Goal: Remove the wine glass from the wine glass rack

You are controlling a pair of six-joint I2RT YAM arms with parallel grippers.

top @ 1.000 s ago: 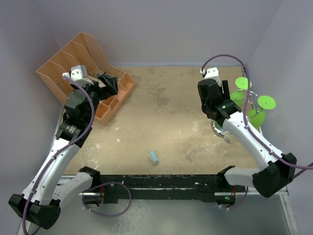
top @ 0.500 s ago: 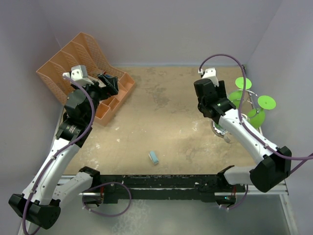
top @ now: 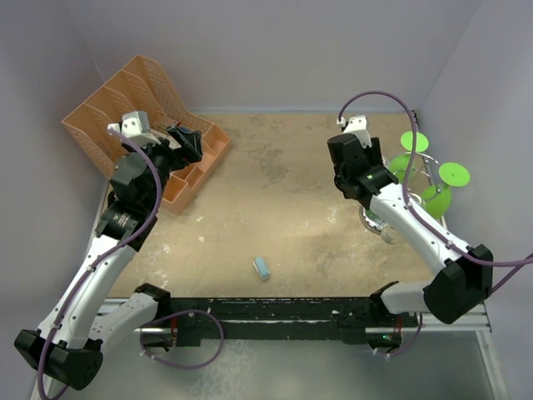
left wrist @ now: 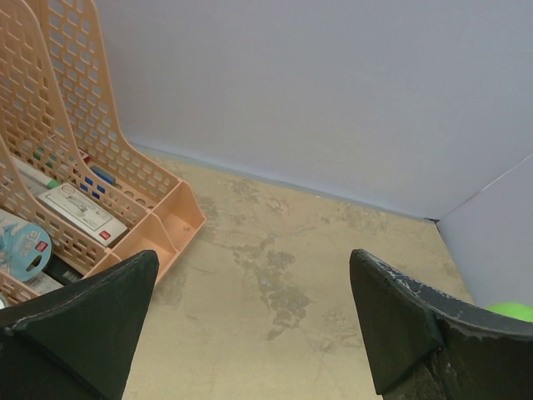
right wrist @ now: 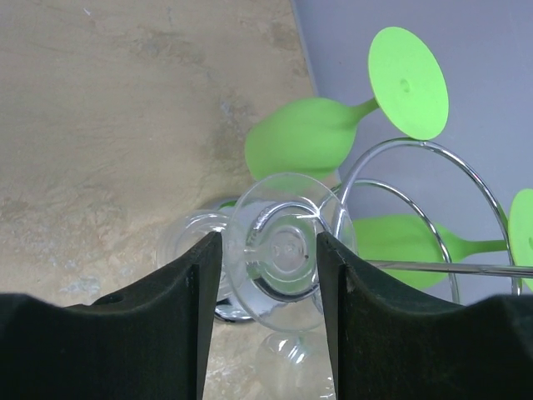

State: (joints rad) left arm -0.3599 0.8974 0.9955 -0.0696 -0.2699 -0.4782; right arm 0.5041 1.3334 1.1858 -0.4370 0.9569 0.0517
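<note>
Two arms, but only one is doing anything: the left claw (left wrist: 252, 254) is hanging wide open beside the orange file organizer (left wrist: 75, 167), same spot as a second ago, while the right arm is sliding its wrist a little toward the middle of the surface (top: 283, 192). The right claw (right wrist: 269, 237) is sitting with fingers parted, gripping nothing and framing the foot of the clear wine glass (right wrist: 283, 250). That glass is hanging on the chrome wine glass rack (top: 420, 179) near the green glasses (right wrist: 304, 137), so I'm guessing it's just lining up.
</note>
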